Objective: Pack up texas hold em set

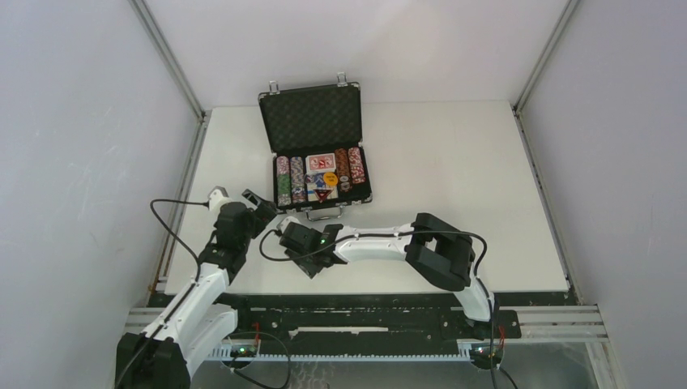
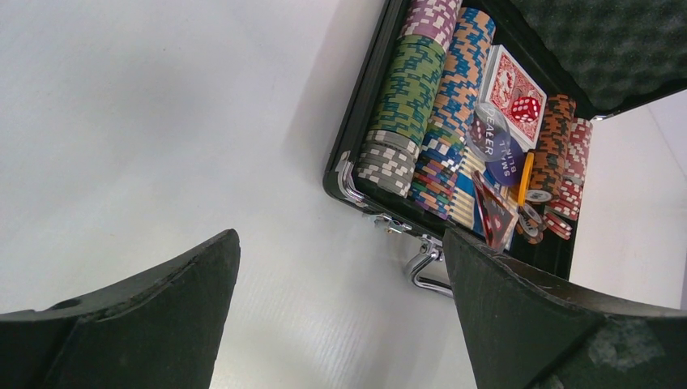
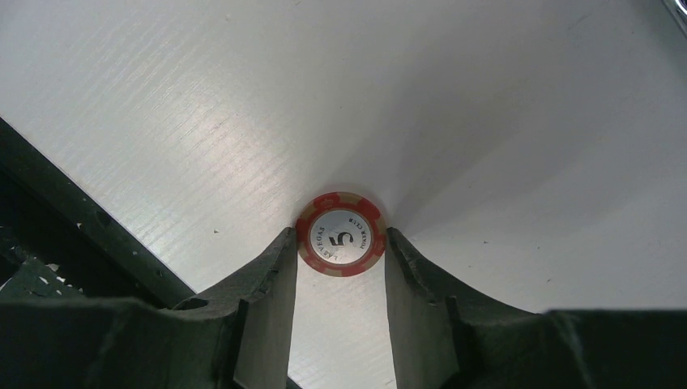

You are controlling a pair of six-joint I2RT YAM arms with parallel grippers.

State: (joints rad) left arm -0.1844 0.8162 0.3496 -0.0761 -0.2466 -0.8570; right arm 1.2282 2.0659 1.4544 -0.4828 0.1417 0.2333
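Case (image 1: 312, 121) stands open at the back middle of the bench (image 1: 462, 170), lid upright, metal handle (image 2: 425, 269) facing the arms. Inside, seen from the left wrist: rows of striped chips on edge (image 2: 409, 89), a red card deck (image 2: 509, 79) with a red die (image 2: 526, 108) on top, and a clear dealer button (image 2: 492, 134) leaning among other loose pieces; a few chips lie loose at the near right corner (image 2: 557, 223). Left gripper (image 2: 340, 239) is spread wide with nothing between its fingers; it hangs over bare bench just beside the case's near left corner. Right gripper (image 3: 339, 243) is low over the bench near its front edge, well apart from the case. One red chip marked 5 (image 3: 340, 227) lies face up between its fingertips. Both fingers (image 3: 279, 267) sit at or against the chip's rim. Cannot tell whether it is actually clamped.
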